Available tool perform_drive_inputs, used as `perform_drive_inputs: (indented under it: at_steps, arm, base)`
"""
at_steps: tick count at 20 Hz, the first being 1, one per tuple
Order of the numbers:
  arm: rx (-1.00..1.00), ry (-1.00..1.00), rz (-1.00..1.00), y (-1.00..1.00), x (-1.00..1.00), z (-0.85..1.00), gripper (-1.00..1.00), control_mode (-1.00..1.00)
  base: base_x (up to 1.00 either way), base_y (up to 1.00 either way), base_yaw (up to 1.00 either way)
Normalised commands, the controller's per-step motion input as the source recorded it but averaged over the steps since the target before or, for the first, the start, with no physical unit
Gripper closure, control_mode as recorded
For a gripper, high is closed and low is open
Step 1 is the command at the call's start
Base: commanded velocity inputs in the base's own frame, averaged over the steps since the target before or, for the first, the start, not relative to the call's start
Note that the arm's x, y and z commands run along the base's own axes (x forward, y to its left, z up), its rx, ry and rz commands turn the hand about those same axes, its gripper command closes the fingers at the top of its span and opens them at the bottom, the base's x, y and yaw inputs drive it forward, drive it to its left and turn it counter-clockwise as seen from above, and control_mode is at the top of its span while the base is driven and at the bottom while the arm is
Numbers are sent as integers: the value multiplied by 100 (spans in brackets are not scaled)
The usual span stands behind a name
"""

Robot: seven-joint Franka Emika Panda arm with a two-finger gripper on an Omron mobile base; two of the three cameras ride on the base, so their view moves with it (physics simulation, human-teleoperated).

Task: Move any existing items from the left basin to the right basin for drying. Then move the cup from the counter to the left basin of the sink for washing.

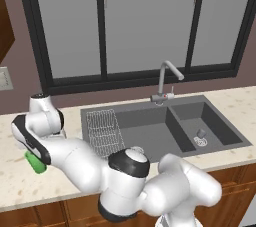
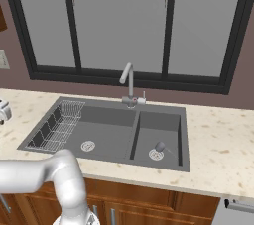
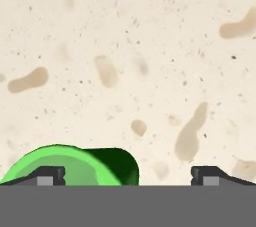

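- Your gripper (image 3: pixel 127 178) stood open over the beige surface (image 3: pixel 150 46), its two dark tips spread wide at the bottom of the hand view and holding nothing.
- The green cup (image 3: pixel 75 166) lay just beside the left tip, off-centre between the jaws, with only its rim and part of its wall in sight. From the left base view the cup (image 1: pixel 35 163) sat on the surface left of the sink, partly hidden under your forearm.
- I judged the first step done: the small grey knob (image 1: pixel 201 133) rested in the right basin (image 1: pixel 220 123) near its drain, confirmed from the right base view (image 2: pixel 159 146).
- The step in hand was therefore the pick of the cup. Your next move called for shifting the gripper sideways until the cup sat midway between the tips, then lowering and closing.
- The front edge of the surface ran near the cup; a nudge from one tip could have pushed it that way.
- The left basin (image 1: pixel 145 133) held a white wire rack (image 1: pixel 104 130) on its near-left side; its floor beyond the rack was bare and offered the better landing room.
- The faucet (image 1: pixel 165 83) rose behind the divider between the basins, well apart from a direct path from cup to left basin.
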Motion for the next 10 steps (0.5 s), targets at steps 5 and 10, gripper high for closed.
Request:
perform_drive_inputs:
  at_steps: [5, 10]
  arm:
    - [0, 0, 0, 27, 0, -7, -100, -100]
    - [0, -1, 0, 15, -31, -4, -100, -100]
  base:
    - [0, 0, 0]
    - [0, 0, 0]
